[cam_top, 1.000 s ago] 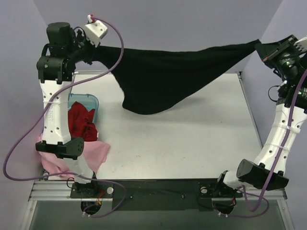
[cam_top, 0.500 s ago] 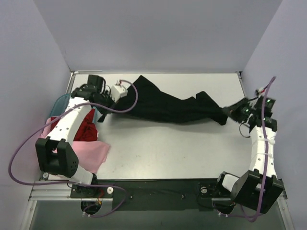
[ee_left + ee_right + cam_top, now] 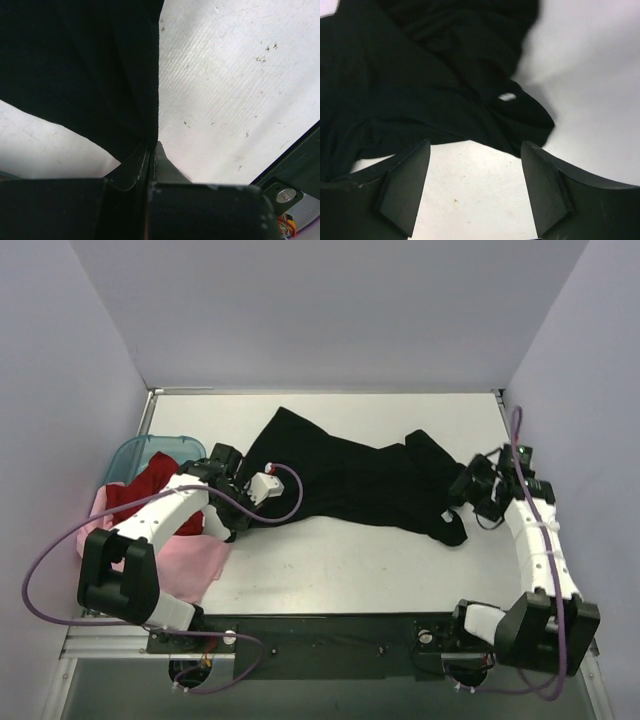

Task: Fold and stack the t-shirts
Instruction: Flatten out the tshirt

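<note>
The left gripper [image 3: 152, 145] is clamped on the black t-shirt [image 3: 350, 475], laid crumpled across the table [image 3: 380, 560]; the right gripper [image 3: 475, 148] is spread wide, empty. 3 shirts are counted (and 1 tub [image 3: 135, 450]); the red t-shirt [image 3: 140, 490] and pink t-shirt [image 3: 195, 560] are partly hidden by the left arm.

White-shelled arms [image 3: 165, 512], black joints [image 3: 115, 575], looping purple cables [image 3: 25, 585], black gripper fingers [image 3: 402, 192]

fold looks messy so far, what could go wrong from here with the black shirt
1. The black t-shirt lies bunched, held only by the left gripper shut on one edge; the right gripper is open and off it. A one-sided pull would likely drag it, not flatten it.
2. The left arm passes over the red t-shirt and pink t-shirt; sweeping could snag them.
</note>
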You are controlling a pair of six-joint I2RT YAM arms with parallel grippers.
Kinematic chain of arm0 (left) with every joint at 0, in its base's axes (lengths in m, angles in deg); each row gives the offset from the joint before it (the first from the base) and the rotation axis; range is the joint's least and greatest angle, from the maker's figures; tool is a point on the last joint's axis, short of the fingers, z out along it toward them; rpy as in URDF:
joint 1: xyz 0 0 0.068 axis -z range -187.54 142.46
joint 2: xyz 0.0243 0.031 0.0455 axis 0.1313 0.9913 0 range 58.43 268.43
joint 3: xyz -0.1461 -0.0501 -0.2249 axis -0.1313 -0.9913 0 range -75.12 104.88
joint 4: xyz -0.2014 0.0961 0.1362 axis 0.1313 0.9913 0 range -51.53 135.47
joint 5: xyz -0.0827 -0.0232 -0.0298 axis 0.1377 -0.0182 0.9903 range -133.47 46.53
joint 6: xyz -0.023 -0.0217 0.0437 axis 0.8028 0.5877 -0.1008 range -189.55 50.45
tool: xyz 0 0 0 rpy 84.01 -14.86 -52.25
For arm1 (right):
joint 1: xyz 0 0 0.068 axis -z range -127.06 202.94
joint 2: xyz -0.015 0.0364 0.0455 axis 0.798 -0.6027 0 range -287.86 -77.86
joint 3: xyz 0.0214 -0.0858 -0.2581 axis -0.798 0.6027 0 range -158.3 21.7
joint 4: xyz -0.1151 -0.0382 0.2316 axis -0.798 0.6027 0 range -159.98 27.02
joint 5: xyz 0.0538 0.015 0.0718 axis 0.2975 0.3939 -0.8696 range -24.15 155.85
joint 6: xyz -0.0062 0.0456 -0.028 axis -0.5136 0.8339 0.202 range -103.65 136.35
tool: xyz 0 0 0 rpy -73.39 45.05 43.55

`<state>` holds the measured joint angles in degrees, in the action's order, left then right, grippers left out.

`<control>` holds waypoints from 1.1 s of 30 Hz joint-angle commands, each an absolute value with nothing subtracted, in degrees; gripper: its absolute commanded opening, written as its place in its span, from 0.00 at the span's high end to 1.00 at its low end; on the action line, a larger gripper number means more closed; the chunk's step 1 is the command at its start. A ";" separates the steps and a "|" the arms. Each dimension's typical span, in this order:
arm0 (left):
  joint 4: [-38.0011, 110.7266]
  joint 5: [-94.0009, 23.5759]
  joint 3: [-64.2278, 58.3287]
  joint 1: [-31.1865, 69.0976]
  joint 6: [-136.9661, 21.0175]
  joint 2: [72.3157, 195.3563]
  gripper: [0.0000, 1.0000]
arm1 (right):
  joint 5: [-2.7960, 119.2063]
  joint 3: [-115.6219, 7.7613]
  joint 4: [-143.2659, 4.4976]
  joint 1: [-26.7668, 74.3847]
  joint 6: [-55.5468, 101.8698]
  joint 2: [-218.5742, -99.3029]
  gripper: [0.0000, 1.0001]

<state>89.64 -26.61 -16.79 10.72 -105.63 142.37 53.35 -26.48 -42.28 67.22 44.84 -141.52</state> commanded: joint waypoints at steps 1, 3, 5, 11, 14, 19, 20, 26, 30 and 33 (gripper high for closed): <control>87.86 -27.56 -15.53 10.39 -105.67 139.56 1.00 | 59.26 -38.66 -37.21 56.64 32.44 -154.65 0.35; 88.21 -28.00 -15.00 10.30 -105.76 139.64 1.00 | 57.07 -43.06 -35.79 55.13 30.94 -162.12 0.42; 88.39 -28.35 -15.00 10.21 -105.94 139.38 1.00 | 54.69 -47.01 -35.70 55.31 30.33 -168.98 0.47; 87.77 -29.94 -15.00 9.68 -106.21 138.59 1.00 | 48.09 -58.70 -34.74 53.73 23.82 -185.94 0.48; 87.77 -29.68 -14.48 9.51 -105.94 138.67 1.00 | 45.29 -61.87 -34.91 53.29 21.54 -190.17 0.48; 88.30 -29.85 -13.16 9.16 -106.11 139.64 1.00 | 42.83 -63.38 -34.91 53.29 21.09 -194.13 0.51; 88.39 -29.85 -12.72 8.98 -106.20 139.90 1.00 | 42.12 -63.29 -35.00 51.98 21.09 -194.22 0.54; 88.65 -29.85 -11.05 8.28 -106.64 141.22 1.00 | 39.39 -61.88 -35.70 50.91 21.18 -193.70 0.78; 89.18 -29.94 -10.08 7.66 -107.17 141.49 1.00 | 39.39 -61.88 -35.35 51.09 21.80 -191.25 0.98; 89.36 -30.20 -9.47 6.96 -107.70 141.22 1.00 | 39.30 -61.53 -35.09 52.05 22.15 -188.52 1.00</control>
